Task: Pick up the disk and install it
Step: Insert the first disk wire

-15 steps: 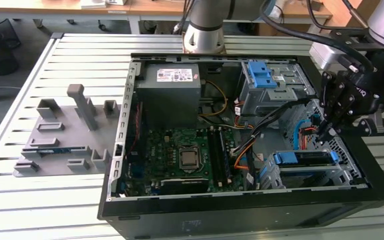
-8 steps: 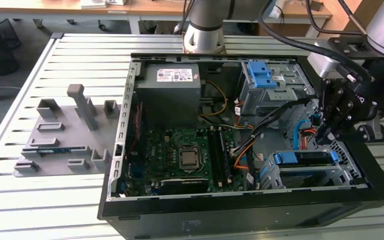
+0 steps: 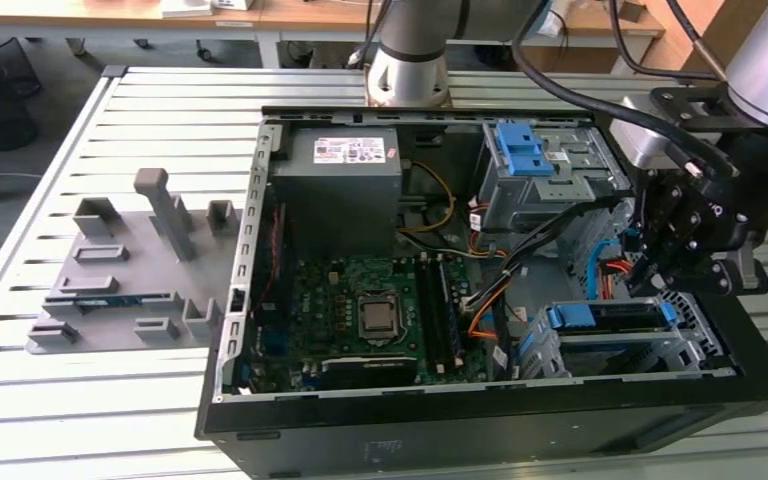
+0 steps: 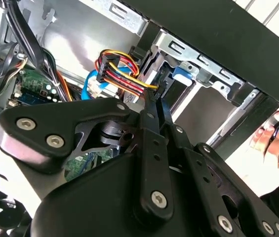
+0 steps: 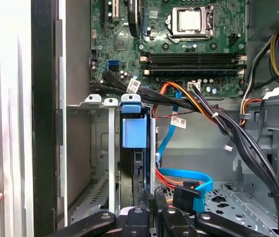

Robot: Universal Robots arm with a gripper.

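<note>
While the gripper (image 3: 671,262) hangs inside the open computer case (image 3: 491,425), at about four o'clock in the exterior view, we find the disk (image 3: 607,316) seated in the drive cage (image 3: 704,350) just below it, its blue carrier frame facing up. The claw is open only a little, but we cannot tell whether it grips anything. Crowding it, orange and blue cables (image 5: 183,175) run beside the disk (image 5: 134,148) in the first wrist view, and black cable bundles (image 5: 218,118) cross above. The motherboard (image 3: 371,320) lies at nine o'clock of the cage. A person's hand (image 4: 277,131) rests outside the case.
</note>
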